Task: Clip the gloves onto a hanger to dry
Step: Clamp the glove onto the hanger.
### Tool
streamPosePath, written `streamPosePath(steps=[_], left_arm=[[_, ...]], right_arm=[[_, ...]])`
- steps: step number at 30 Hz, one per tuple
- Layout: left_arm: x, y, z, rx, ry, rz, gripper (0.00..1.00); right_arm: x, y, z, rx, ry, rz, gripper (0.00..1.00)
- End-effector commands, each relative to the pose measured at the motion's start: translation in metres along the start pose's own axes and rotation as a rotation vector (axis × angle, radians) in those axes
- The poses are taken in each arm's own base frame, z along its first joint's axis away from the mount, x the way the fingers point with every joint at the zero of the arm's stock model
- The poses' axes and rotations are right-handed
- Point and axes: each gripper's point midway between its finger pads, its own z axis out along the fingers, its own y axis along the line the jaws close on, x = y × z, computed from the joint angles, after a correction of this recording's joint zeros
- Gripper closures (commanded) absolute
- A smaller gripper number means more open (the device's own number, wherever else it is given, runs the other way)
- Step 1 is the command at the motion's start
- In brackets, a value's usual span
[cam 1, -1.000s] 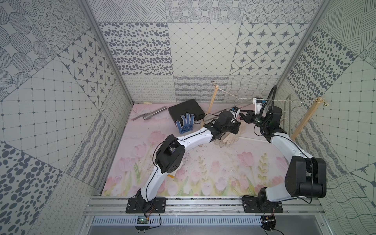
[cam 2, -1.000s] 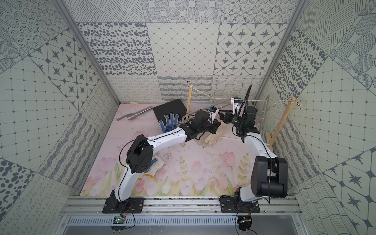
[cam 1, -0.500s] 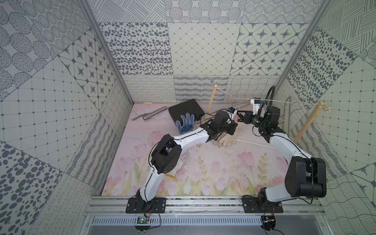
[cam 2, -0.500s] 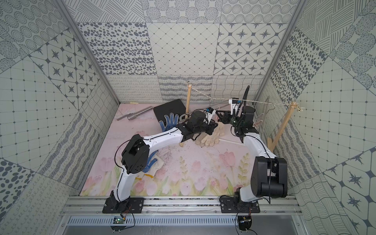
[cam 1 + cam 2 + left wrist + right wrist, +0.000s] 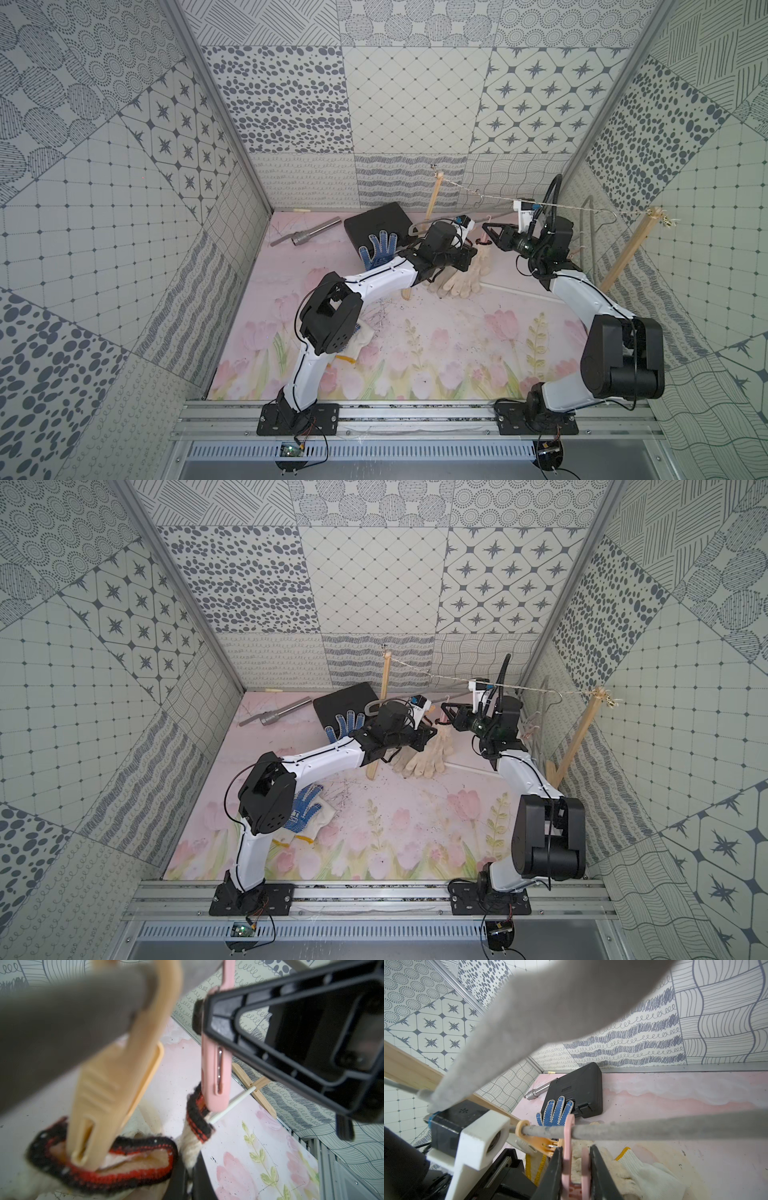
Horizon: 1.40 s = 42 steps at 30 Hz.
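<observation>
While right jaws pinch the pink peg (image 5: pixel 568 1140), left jaws — clamped on a glove (image 5: pixel 191 1147) — hold its cuff there; next, probably release the peg.

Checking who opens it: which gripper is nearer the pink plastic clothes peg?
Right. The right gripper is clamped on the pink plastic clothes peg; the left gripper is just below, holding a cream knitted glove with its cuff at the peg's mouth.

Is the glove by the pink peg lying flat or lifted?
Lifted: the left gripper, shut on the glove, holds its cuff up at the pink peg.
</observation>
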Motion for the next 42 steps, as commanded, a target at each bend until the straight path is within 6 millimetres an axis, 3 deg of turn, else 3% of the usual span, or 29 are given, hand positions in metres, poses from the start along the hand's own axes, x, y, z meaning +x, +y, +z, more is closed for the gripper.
streamPosePath(steps=[1, 10, 25, 42], left_arm=[[-0.004, 0.018, -0.010, -0.046, 0.016, -0.085, 1.00], [0.002, 0.000, -0.012, 0.042, 0.058, -0.067, 1.00], [-0.025, -0.001, -0.002, 0.055, -0.017, -0.098, 1.00], [-0.035, 0.009, 0.005, 0.044, -0.037, -0.131, 1.00]], right_arm=[[-0.015, 0.016, -0.002, -0.075, -0.045, -0.076, 1.00], [-0.016, 0.019, 0.000, -0.114, -0.053, -0.078, 1.00], [0.006, 0.014, 0.001, -0.124, -0.016, -0.041, 1.00], [0.017, 0.028, -0.003, -0.191, 0.030, -0.055, 1.00]])
